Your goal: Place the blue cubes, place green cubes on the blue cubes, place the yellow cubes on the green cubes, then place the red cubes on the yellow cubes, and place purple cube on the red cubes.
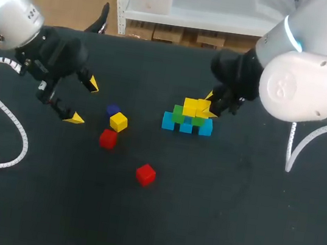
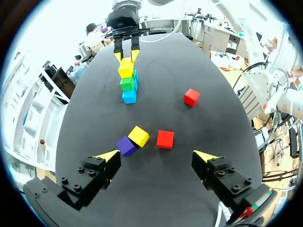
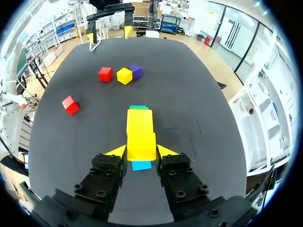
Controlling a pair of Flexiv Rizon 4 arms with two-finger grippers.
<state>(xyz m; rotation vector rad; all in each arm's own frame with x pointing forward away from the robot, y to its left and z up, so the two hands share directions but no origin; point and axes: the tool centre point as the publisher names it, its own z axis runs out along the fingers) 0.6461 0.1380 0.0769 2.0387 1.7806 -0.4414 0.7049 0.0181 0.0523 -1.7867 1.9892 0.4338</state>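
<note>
Right hand (image 1: 211, 104) is pinching a small yellow cube (image 1: 203, 107) atop green cubes (image 1: 179, 115) and blue cubes (image 1: 168, 121), frame centre; left hand (image 1: 83, 101) is hovering spread, left.

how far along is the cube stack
Done: blue cubes and green cubes are stacked, a first yellow cube on them. In hand: the right gripper is shut on a second yellow cube at the stack. Remaining: the loose yellow cube, two red cubes and the purple cube, near the open left gripper.
</note>
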